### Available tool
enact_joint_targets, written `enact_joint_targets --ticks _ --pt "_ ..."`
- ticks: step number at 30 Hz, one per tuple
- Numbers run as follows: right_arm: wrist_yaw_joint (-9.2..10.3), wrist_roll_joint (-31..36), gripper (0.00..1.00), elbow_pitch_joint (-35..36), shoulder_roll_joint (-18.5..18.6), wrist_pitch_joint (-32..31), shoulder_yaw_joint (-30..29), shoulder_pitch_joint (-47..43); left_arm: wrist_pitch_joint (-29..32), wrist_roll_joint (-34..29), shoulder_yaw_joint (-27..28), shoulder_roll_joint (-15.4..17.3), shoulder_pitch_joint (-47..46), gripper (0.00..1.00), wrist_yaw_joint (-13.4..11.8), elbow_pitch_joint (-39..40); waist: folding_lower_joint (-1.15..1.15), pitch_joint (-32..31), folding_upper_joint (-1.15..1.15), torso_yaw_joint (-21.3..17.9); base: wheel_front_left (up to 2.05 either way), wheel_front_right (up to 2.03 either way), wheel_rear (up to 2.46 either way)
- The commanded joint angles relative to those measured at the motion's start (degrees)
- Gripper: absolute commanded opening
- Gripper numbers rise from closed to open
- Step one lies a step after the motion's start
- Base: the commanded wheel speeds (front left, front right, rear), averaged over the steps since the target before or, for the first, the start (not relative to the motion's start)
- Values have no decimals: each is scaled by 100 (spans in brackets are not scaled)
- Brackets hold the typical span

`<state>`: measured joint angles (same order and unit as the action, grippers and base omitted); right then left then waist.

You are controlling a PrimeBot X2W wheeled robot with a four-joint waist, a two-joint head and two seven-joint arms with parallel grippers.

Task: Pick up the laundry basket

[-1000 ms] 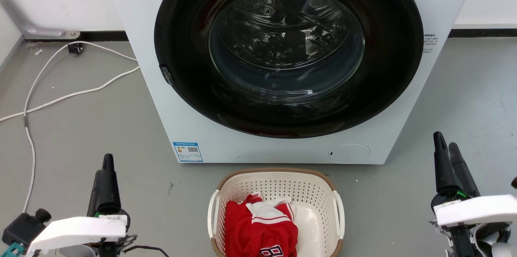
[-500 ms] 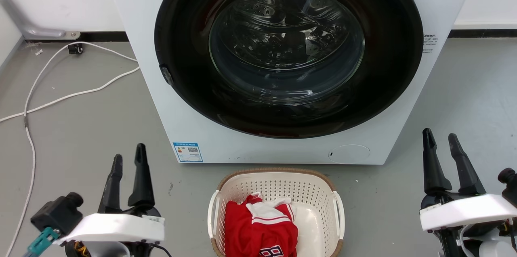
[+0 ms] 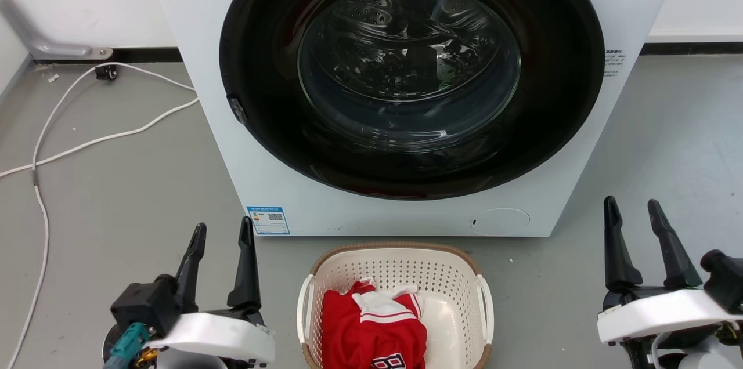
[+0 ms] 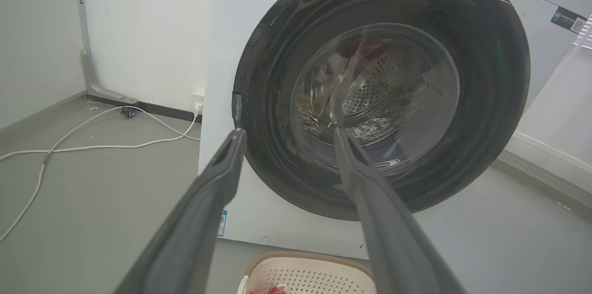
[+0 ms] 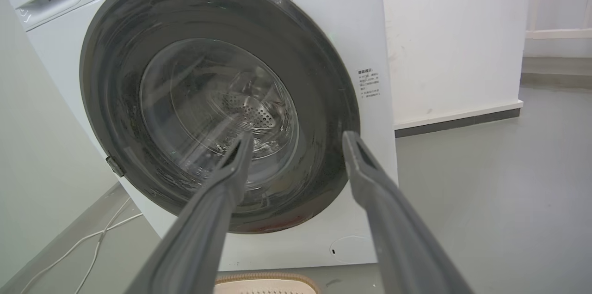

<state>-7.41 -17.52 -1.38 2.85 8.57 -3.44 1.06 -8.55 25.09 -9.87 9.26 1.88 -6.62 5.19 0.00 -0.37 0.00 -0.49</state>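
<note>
The cream perforated laundry basket (image 3: pixel 395 267) with a brown woven rim sits on the floor just in front of the washing machine, a red and white garment (image 3: pixel 374 328) lying inside it. Its far rim also shows as the laundry basket (image 4: pixel 307 273) in the left wrist view and the laundry basket (image 5: pixel 266 282) in the right wrist view. My left gripper (image 3: pixel 223 230) stands open to the basket's left, a short gap from its left handle (image 3: pixel 303 308). Well to the right of the right handle (image 3: pixel 486 308), my right gripper (image 3: pixel 631 206) is open too. Both hold nothing.
The white washing machine (image 3: pixel 290 183) with its shut dark round door (image 3: pixel 412 73) stands right behind the basket. White cables (image 3: pixel 87 140) trail over the grey floor at the left, near the wall. Bare floor lies on both sides of the basket.
Both grippers have stayed open. The left gripper has moved right and up the view, closer to the basket; the right one has shifted slightly left.
</note>
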Motion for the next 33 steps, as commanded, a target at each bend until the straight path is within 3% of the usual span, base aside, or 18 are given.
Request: enact_joint_targets --ticks 1,9,22,26,33 --pt "-11 206 100 14 10 50 6 -26 -50 -140 -71 86 -17 100 -59 58 0 -2 0 2 0 0 0" --pt "-12 829 100 -141 9 175 1 -28 -182 -451 -474 282 30 100 -345 -194 0 -20 0 4 0 0 0" --pt "-12 1642 100 -125 8 343 49 -89 -346 -1048 -715 368 66 100 -376 -278 0 -54 0 3 0 0 0" --pt "-7 1758 100 -133 8 390 19 -119 -393 -943 -550 220 138 100 -265 -222 0 -67 0 -3 0 0 0" --pt "-7 1907 100 -253 5 476 -39 -145 -473 -1074 -189 -27 254 100 256 -353 0 -82 0 -14 0 0 0"
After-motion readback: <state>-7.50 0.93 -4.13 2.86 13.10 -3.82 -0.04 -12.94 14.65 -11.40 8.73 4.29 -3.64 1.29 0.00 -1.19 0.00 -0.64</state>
